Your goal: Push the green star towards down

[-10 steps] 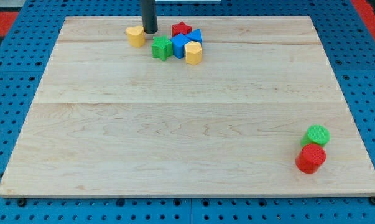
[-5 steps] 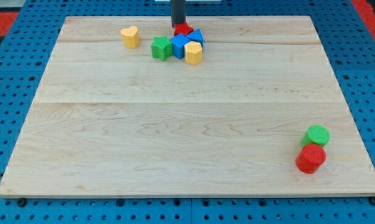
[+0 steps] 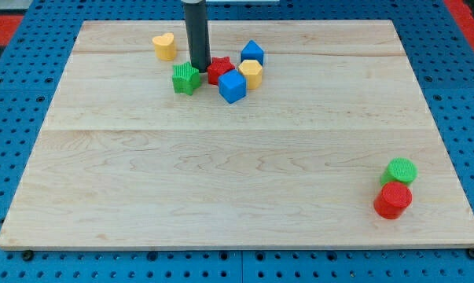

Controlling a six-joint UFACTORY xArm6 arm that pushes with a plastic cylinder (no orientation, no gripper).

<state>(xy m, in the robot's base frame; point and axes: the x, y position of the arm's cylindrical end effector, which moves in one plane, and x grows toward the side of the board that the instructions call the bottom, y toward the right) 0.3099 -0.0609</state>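
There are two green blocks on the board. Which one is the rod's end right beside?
The green star near the view's top: my tip sits at its right edge, between it and the red star. The green cylinder sits far off at lower right.

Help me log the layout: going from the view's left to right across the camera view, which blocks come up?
Yellow heart → green star → red star → blue cube → yellow block, blue triangle → red cylinder, green cylinder.

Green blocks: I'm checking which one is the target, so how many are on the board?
2. The green star sits near the view's top, just left of my tip. The green cylinder is at the lower right, behind the red cylinder. None seem hidden.
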